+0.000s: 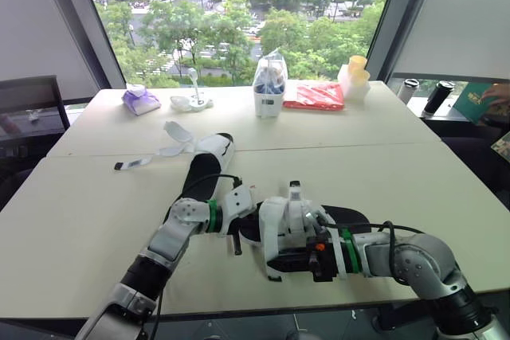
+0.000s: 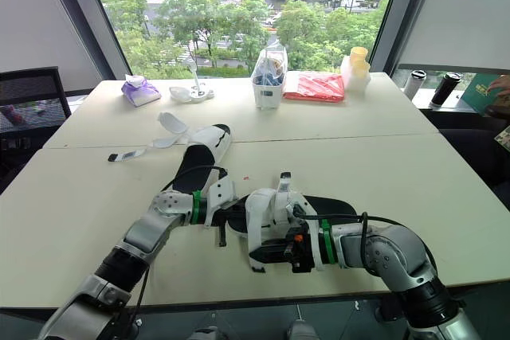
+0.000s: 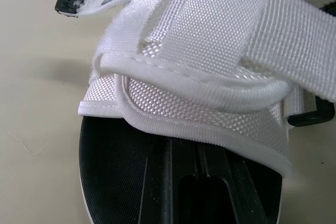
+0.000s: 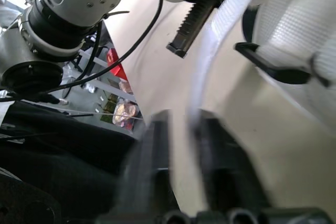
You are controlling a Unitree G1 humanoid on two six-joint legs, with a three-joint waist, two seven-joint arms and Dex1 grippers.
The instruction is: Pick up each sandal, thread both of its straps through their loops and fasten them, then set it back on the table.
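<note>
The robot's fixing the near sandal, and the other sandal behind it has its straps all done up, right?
Not quite. The far sandal has its straps lying loose on the table, not done up; the left eye view shows it. The rest is right.

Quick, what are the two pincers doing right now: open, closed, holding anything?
Left pincer: at the sandal, closed.
Right pincer: open, with the white strap running between its fingers.
</note>
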